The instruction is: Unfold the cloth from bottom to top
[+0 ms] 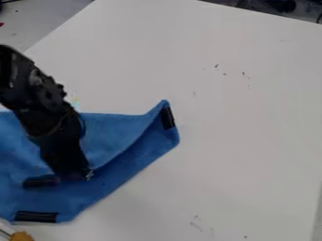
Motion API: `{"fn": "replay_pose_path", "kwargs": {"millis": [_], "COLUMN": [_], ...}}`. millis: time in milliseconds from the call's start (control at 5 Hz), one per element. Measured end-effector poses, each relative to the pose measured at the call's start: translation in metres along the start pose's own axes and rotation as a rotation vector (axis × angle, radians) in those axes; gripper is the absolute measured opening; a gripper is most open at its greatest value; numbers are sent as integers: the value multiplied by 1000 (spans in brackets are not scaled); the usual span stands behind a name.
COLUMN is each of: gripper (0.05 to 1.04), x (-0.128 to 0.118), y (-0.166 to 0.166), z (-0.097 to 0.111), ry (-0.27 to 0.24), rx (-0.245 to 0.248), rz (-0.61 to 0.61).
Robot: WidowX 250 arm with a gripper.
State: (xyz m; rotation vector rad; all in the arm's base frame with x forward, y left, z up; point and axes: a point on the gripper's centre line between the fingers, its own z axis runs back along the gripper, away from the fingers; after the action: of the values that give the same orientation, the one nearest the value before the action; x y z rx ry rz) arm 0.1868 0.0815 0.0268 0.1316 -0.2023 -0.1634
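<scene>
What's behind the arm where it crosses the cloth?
Blue cloth shows on both sides of the black arm, with a fold edge running up and right. The patch directly behind the arm is covered.

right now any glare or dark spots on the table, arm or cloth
In the camera view, light on the table is soft, with no harsh glare; the arm is so dark that much detail is lost; the cloth looks darker along its lower right.
</scene>
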Motion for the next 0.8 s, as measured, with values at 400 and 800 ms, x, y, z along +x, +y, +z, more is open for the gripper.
{"fn": "replay_pose_path", "kwargs": {"millis": [400,800], "gripper": [53,52], "x": [73,134], "y": [46,91], "z": [10,-31], "ry": [15,29], "rx": [35,-46], "rz": [-309,-519]}}
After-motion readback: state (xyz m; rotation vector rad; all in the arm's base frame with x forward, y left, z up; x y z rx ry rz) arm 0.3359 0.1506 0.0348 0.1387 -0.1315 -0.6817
